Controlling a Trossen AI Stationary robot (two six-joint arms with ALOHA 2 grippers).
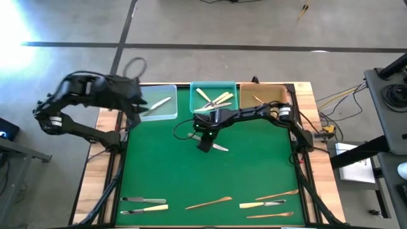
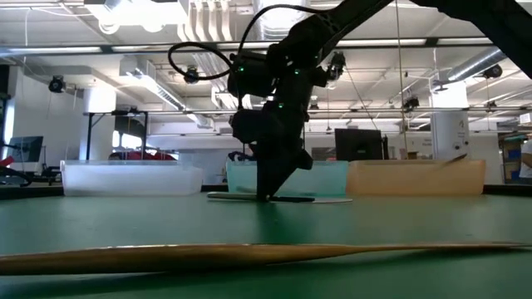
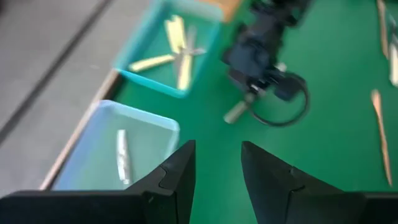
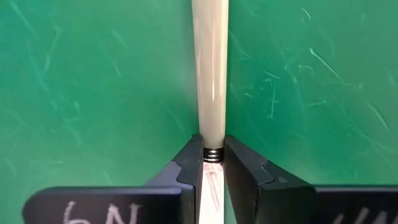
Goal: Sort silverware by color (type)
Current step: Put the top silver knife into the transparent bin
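My right gripper (image 1: 206,141) points down at the middle of the green mat, just in front of the teal tray (image 1: 213,109). It is shut on a knife with a cream handle (image 4: 210,68) and a silver blade (image 1: 220,147). My left gripper (image 1: 141,107) hangs open and holds nothing, above the near edge of the clear tray (image 1: 166,113). One pale utensil (image 3: 123,157) lies in the clear tray. Several cream utensils (image 1: 213,98) lie in the teal tray. A wooden one (image 1: 257,98) lies in the tan tray (image 1: 273,95). My right gripper pinches the knife between its two fingers at the dark ring (image 4: 212,155) where the cream handle meets the blade. The fingers come from above, slanting down, and lie across the knife. The knife lies level, on or barely above the mat (image 2: 274,198); I cannot tell which.
More silverware lies along the mat's near edge: two pieces at the left (image 1: 145,203), a wooden one in the middle (image 1: 208,203), several at the right (image 1: 270,205). In the low view a long wooden utensil (image 2: 249,253) lies close in front. Bare mat lies between these and the trays.
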